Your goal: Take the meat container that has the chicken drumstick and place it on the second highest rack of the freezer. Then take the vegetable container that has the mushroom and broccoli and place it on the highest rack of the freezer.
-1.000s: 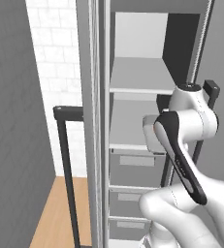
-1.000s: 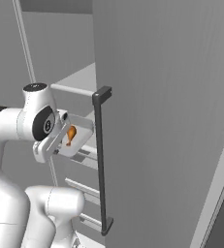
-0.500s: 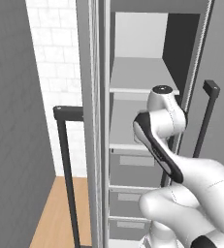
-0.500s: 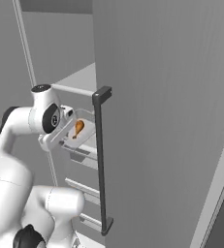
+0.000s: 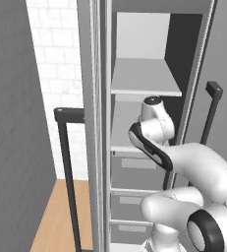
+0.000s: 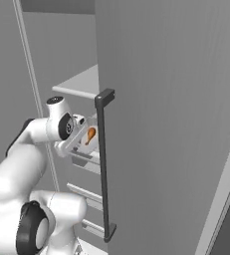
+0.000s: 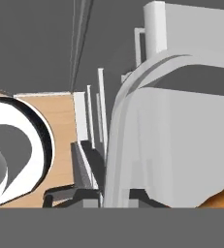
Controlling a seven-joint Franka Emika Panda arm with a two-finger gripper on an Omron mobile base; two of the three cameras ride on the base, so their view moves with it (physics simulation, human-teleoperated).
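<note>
The meat container (image 6: 86, 130) is a clear tub with an orange chicken drumstick (image 6: 90, 135) inside, held up inside the open freezer just under a grey rack (image 6: 81, 82). My gripper (image 6: 75, 145) is shut on the tub's near rim. In the hand view the container's pale wall (image 7: 181, 131) rises close ahead, the drumstick (image 7: 222, 198) shows at the lower right, and the gripper (image 7: 116, 196) clamps the rim. In the left base view my wrist hides the tub, level with the space below the rack (image 5: 144, 81). The vegetable container is out of view.
The open freezer door (image 6: 176, 124) with its dark vertical handle (image 6: 102, 164) stands close to the right of the tub. Grey drawers (image 5: 134, 170) fill the freezer below the racks. Another dark handle (image 5: 68, 167) stands left, over a wooden floor (image 5: 61, 216).
The arm has reached forward and carried the meat container deeper into the freezer, closer to the racks. The gripper stays shut on it.
</note>
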